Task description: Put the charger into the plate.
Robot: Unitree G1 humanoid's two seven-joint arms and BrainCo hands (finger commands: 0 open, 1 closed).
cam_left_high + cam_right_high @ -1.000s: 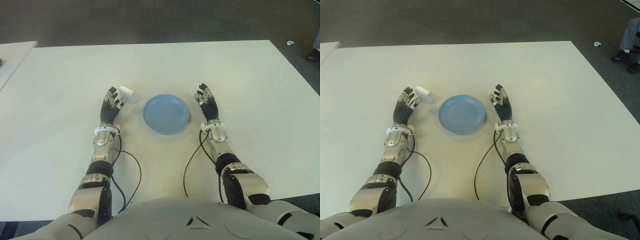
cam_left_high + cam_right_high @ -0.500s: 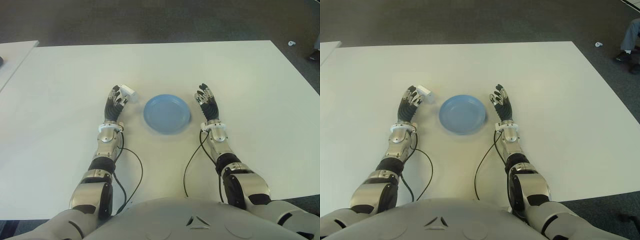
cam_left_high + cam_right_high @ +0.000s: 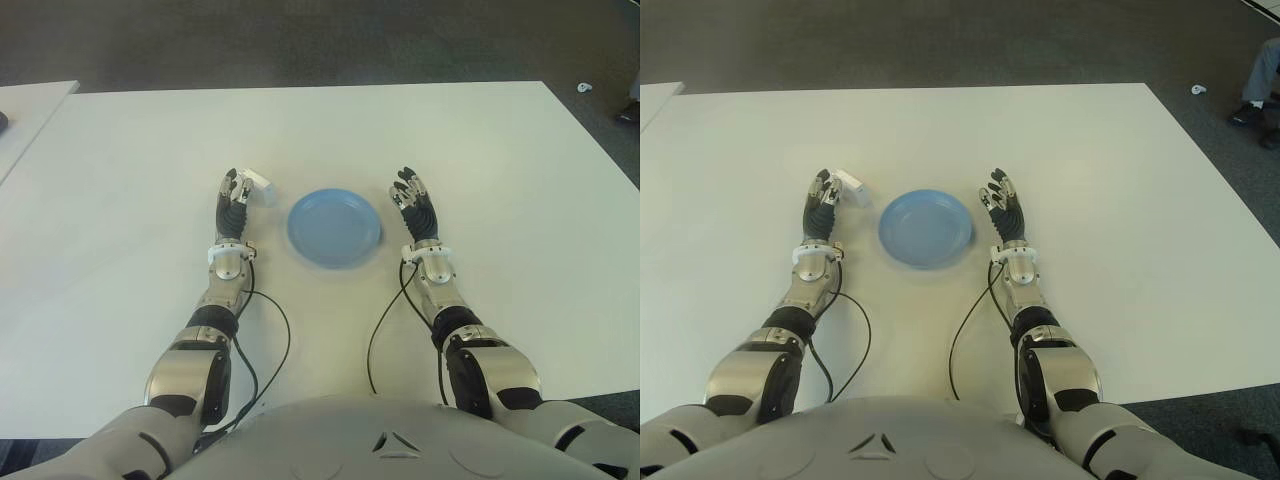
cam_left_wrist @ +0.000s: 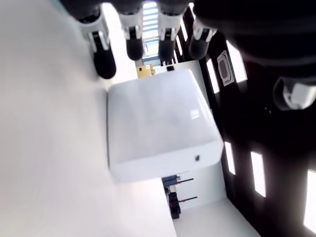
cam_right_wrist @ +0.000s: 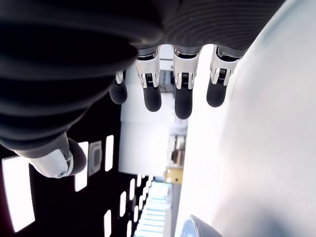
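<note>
Over the last second the left hand point(image 3: 233, 203) has slid right and forward; its fingers, open and holding nothing, now bracket the charger point(image 3: 259, 184), which lies on the tabletop point(image 3: 480, 150) just left of the plate point(image 3: 334, 226). Grasp looks imminent. Right hand point(image 3: 414, 208) open, idle right of plate.

No writing, label, brand, number or sign can be read anywhere in these views. The white charger point(image 4: 158, 123) shows only a tiny dark mark on one edge, too small to make out, and the plate point(image 3: 334, 226) and table point(image 3: 480, 150) are plain.
</note>
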